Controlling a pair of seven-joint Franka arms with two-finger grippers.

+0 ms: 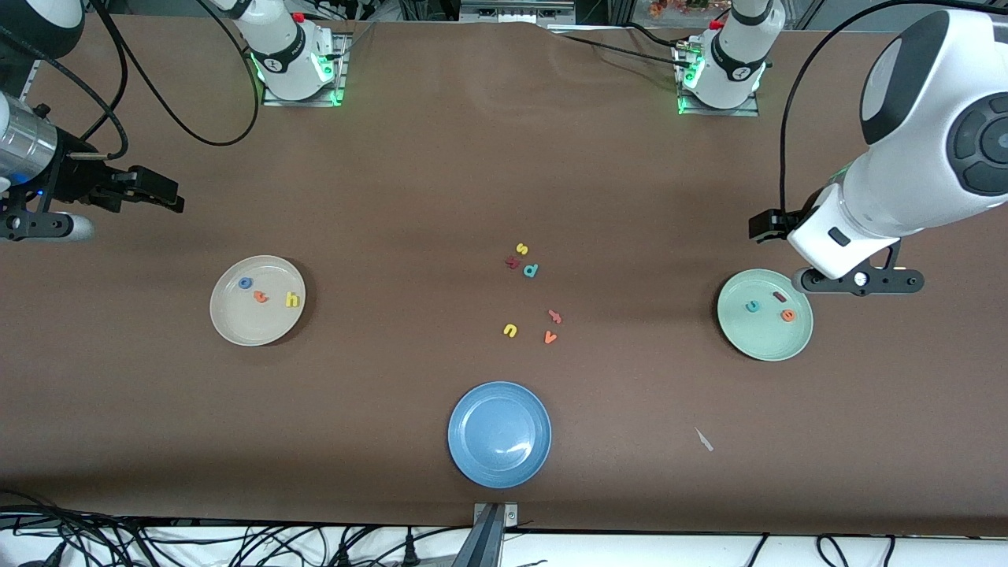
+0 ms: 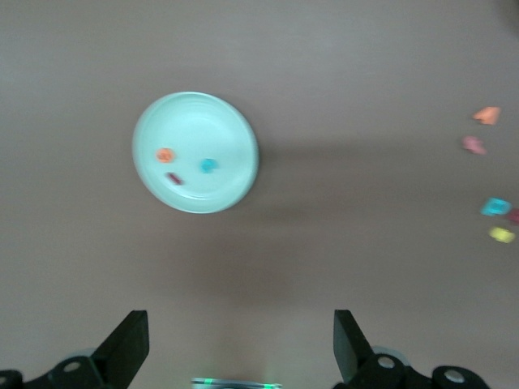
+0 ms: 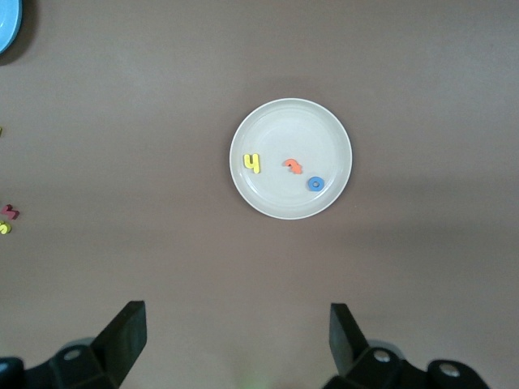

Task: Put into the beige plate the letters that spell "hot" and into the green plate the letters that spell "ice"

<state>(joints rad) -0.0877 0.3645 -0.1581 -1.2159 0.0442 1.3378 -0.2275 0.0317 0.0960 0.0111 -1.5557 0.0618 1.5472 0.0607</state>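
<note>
A brown table (image 1: 441,181) is seen. Three plates are set directly on it: a beige plate (image 1: 228,323) toward the right arm's end, a green plate (image 1: 760,342) toward the left arm's end, and a blue plate (image 1: 499,434) nearest the camera. Loose letters (image 1: 531,293) are scattered mid-table.

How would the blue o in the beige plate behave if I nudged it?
The blue o looks tiny and flat, so probably very light; a nudge would likely slide it across the beige plate. It lies flat, so rolling seems unlikely. The raised rim would probably stop it.
</note>
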